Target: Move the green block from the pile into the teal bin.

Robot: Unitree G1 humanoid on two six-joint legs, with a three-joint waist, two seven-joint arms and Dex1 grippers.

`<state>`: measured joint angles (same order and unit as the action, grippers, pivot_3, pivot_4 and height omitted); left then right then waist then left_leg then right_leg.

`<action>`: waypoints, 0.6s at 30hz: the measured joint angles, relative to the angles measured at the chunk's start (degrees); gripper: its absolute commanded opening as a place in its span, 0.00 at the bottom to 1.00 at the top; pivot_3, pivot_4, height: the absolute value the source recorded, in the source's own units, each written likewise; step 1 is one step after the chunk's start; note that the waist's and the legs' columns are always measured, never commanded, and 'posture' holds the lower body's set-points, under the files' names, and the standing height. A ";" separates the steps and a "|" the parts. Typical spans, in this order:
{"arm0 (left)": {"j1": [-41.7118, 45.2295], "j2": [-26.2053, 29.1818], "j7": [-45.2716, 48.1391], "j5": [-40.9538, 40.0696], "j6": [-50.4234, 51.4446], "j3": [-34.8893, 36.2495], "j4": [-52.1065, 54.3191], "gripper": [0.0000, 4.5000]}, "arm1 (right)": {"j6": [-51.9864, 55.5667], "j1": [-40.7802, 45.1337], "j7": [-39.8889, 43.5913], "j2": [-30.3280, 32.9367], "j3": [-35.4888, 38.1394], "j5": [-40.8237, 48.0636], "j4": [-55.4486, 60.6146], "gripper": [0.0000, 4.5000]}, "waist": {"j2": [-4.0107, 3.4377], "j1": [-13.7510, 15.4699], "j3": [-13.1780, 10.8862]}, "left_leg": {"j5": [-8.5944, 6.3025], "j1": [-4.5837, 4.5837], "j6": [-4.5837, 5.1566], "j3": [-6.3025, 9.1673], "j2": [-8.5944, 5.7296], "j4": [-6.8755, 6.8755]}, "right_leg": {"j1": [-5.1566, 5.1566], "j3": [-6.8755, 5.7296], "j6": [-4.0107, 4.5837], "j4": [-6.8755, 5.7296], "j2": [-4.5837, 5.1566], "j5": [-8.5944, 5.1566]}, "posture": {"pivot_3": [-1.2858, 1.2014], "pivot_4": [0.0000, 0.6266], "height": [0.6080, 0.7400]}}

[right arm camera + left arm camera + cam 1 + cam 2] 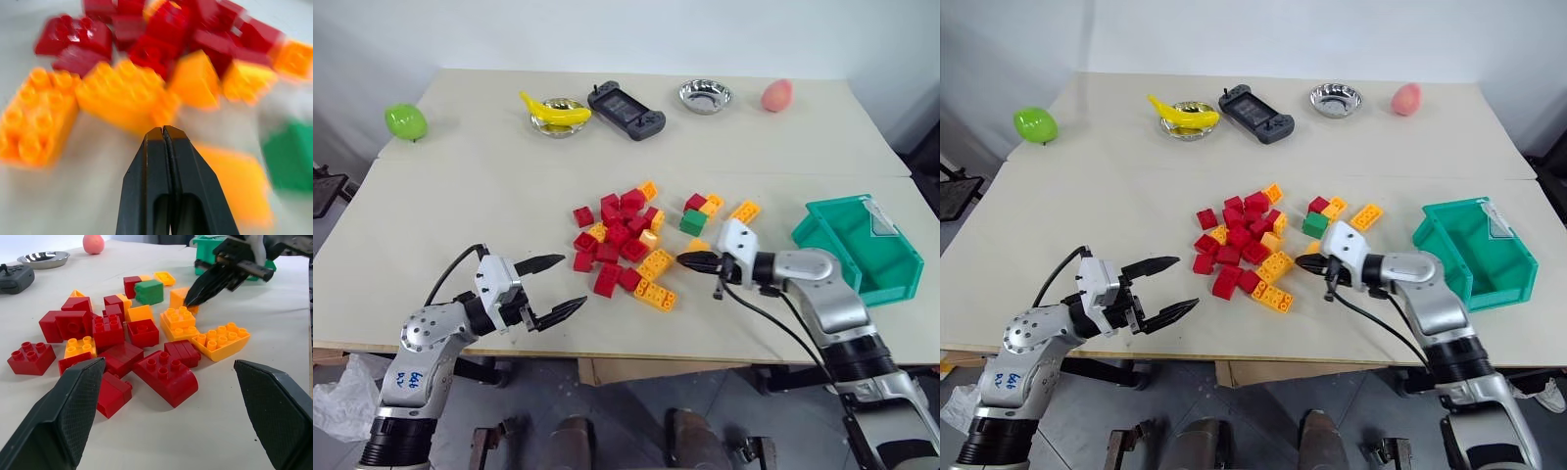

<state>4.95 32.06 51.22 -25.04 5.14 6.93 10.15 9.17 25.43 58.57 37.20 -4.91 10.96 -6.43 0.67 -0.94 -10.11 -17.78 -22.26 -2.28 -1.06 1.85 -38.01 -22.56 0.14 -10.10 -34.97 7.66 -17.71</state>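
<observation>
Beside the pile (626,245), your right gripper (687,261) has clenched, empty jaws; your left gripper (556,286) is released; green block (692,221) untouched.

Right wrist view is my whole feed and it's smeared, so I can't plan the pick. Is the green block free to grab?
Observer: Yes. The green block lies on the table among a few red and orange bricks, apart from the main pile, with nothing holding it.
Operator: Where is my right gripper?
Observer: The right gripper is shut and empty, low over the table just short of the green block.
Operator: And the bin?
Observer: The teal bin sits at the table's right edge, beyond your right arm, with no brick visible in it.
Operator: The left gripper?
Observer: The left gripper is open, on the pile's left.
</observation>
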 measured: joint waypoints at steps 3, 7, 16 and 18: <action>-0.09 -0.16 -1.18 -0.49 0.20 1.76 -1.19 1.00 | -0.44 -2.30 -0.41 0.78 2.97 0.71 -0.24 0.01 | 0.00 -0.29 0.00 | 0.00 0.03 0.00 -0.09 0.02 0.00 | -0.02 0.01 0.00 0.01 -0.01 0.00 | 0.52 0.24 1.00; 0.44 -0.52 -3.23 -1.12 0.58 4.72 -3.79 1.00 | -0.07 1.82 -2.59 -5.28 0.97 0.38 -0.88 0.01 | -0.01 -1.75 0.00 | 0.05 0.16 -0.09 -0.11 0.13 0.00 | -0.02 0.03 0.02 -0.13 -0.11 0.00 | 0.52 0.24 1.00; -1.97 -0.53 -4.41 -1.52 1.22 6.63 -3.78 1.00 | -0.02 18.49 -8.54 -21.72 -10.98 -7.90 -14.80 0.01 | -0.02 -1.61 -0.01 | 0.05 0.07 -0.10 -0.05 0.07 0.01 | -0.11 -0.01 0.05 -0.22 -0.01 -0.01 | 0.52 0.24 1.00; -2.35 -0.55 -4.95 -1.52 1.40 6.61 -3.10 1.00 | -0.68 20.90 -9.67 -23.64 -11.06 -8.86 -18.47 0.01 | -0.02 -1.55 -0.01 | 0.05 0.07 -0.10 -0.07 0.07 0.01 | -0.11 -0.01 0.05 -0.22 0.00 0.00 | 0.52 0.24 1.00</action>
<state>2.60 31.51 46.27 -26.56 6.54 13.54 7.04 8.49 46.34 48.91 13.56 -15.97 2.10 -24.90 0.65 -2.49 -10.12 -17.73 -22.19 -2.38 -1.13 1.92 -38.00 -22.67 0.13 -10.05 -35.19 7.66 -17.71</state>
